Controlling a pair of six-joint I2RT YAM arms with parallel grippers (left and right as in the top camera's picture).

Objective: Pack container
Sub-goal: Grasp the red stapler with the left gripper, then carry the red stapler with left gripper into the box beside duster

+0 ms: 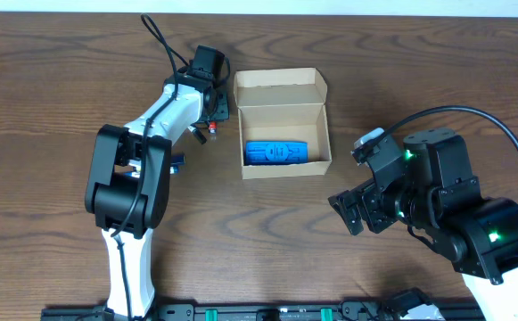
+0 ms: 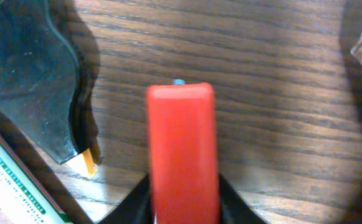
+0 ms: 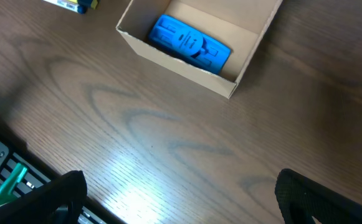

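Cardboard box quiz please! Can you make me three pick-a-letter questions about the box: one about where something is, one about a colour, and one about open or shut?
1. Where is the blue block?
A. inside the cardboard box
B. on the table beside the box
C. on top of the lid

2. What colour is the box?
A. white
B. tan-brown
C. green

3. How is the box's lid flap?
A. shut flat over the box
B. torn off and lying apart
C. folded back, leaving the box open

Answers:
1 A, the overhead view shows the box walls all round the block.
2 B, the card is plain tan-brown inside and out.
3 C, the flap stands back behind the box, still joined to it, and you can see straight in.
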